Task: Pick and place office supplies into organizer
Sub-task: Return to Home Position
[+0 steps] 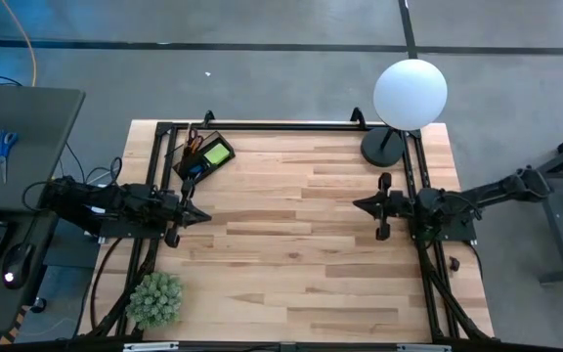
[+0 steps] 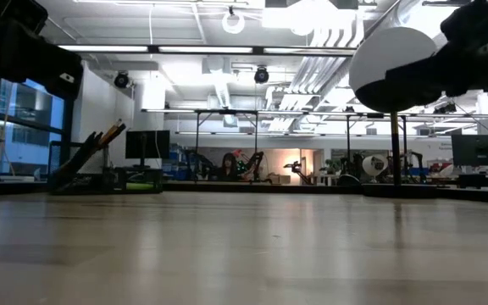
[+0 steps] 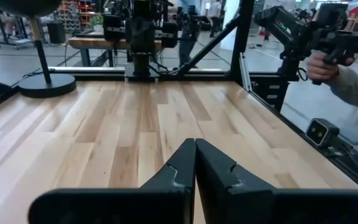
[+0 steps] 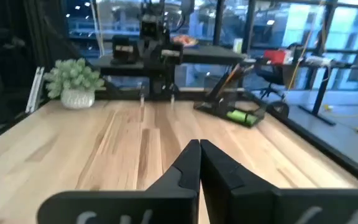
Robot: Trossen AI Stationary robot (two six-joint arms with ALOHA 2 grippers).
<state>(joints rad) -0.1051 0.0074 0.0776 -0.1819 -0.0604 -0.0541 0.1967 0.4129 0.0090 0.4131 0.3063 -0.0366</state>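
Observation:
The black organizer sits on the table near its far left corner, with a green sticky-note pad and pencils in it. It also shows in the right wrist view and in the low view, where the pencils stick up slanting. My left gripper hovers shut at the table's left side, just nearer than the organizer, pointing right. My right gripper hovers shut at the right side, pointing left. Neither touches anything.
A lamp with a white globe and a round black base stands at the far right corner. A green spiky potted plant stands at the near left corner. Bare wood lies between the grippers. A person's hand shows beyond the table.

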